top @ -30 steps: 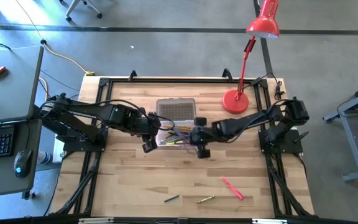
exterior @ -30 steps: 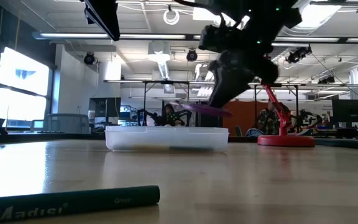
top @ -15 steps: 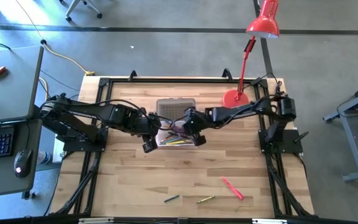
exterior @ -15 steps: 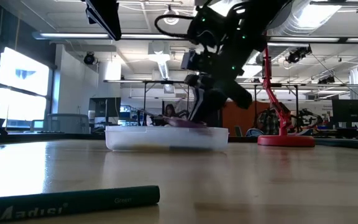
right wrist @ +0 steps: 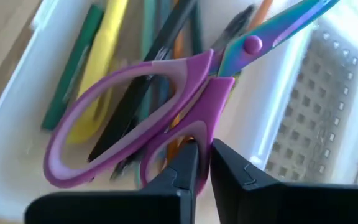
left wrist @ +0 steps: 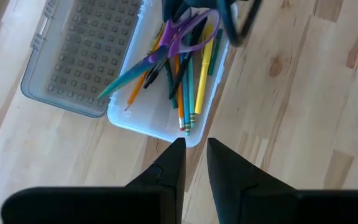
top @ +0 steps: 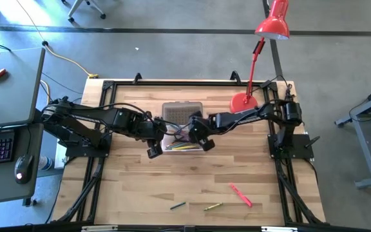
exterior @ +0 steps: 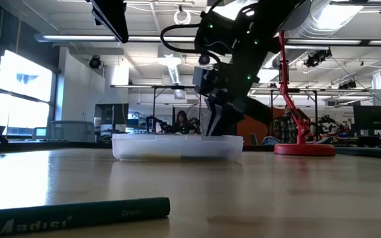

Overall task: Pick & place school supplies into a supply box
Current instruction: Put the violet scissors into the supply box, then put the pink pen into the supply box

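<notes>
The right gripper [right wrist: 197, 163] sits low inside the supply box [top: 172, 147], its two dark fingers [right wrist: 179, 171] only a sliver apart and pinching one loop of the purple-handled scissors [right wrist: 166, 106]. How firm that pinch is cannot be told; the jaws look close to parting. The scissors lie across the pens and pencils already in the box, handles toward this gripper and the iridescent blades [left wrist: 135, 65] running away from it over the edge toward the ribbed grey lid [left wrist: 82, 53]. Their long axis runs at a slant to the fingers' own line, and a straight lift back out looks like the clean way to leave them.

Under the scissors are a yellow marker [left wrist: 202, 74], green and orange pencils and a black pen, all lengthwise in the box.

The left gripper [left wrist: 191, 158] hovers well above the box's end wall, fingers a narrow gap apart and holding nothing.

Still out on the near part of the table, well apart from both arms, are a red marker [top: 241, 194], a yellow pencil [top: 212, 207] and a dark green one [top: 178, 205]. The red one lies nearer the right arm. In the low view the green pencil [exterior: 71, 215] reads "Green", with a brand that looks like "Madisi"
</notes>
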Tool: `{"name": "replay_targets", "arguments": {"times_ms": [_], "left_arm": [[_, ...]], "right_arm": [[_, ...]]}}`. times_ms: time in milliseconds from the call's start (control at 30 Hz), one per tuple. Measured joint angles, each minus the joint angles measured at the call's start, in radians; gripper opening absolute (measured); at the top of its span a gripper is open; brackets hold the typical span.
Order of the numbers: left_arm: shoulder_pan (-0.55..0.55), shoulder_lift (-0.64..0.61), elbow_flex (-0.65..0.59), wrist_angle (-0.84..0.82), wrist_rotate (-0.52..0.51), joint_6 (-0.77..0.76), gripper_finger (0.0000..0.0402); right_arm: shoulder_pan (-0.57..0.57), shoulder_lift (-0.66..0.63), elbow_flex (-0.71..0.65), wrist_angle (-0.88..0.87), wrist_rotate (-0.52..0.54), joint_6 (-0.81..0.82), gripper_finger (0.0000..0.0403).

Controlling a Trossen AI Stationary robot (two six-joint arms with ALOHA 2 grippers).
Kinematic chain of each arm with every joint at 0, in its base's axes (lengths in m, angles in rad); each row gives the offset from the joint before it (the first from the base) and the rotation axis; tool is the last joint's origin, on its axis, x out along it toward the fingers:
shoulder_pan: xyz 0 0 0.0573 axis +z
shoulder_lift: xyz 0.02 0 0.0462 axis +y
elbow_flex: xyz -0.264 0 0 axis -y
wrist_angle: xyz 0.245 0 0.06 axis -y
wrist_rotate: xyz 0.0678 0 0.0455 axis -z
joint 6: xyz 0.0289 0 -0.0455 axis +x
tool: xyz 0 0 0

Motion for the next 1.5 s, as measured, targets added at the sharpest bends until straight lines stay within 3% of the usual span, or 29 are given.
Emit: {"name": "replay_targets", "arguments": {"times_ms": [400, 733, 867, 967, 1200, 1300, 1500], "left_arm": [[0.000, 0.000, 0.000, -0.001, 0.000, 0.000, 0.0095], [0.000, 0.000, 0.000, -0.008, -0.001, 0.000, 0.0095], [0.000, 0.000, 0.000, -0.009, -0.001, 0.000, 0.0095], [0.000, 0.000, 0.000, -0.009, -0.001, 0.000, 0.0095], [0.000, 0.000, -0.001, -0.007, -0.001, -0.001, 0.0095], [0.000, -0.001, -0.040, 0.001, 0.027, -0.013, 0.0095], [0.000, 0.000, -0.186, 0.003, 0.195, -0.127, 0.0095]], "right_arm": [[0.084, -0.001, 0.000, -0.008, 0.220, -0.359, 0.0056], [0.144, -0.001, 0.046, 0.020, 0.543, -0.277, 0.0058], [0.207, -0.001, 0.137, -0.066, 0.613, -0.100, 0.0058], [0.264, -0.001, 0.241, -0.222, 0.561, 0.190, 0.0058], [0.401, -0.002, 0.437, -0.675, 0.152, 0.774, 0.0058], [0.483, -0.003, 0.448, -0.722, 0.085, 0.950, 0.0058], [0.656, -0.002, 0.386, -0.752, 0.054, 1.144, 0.0059]]}}
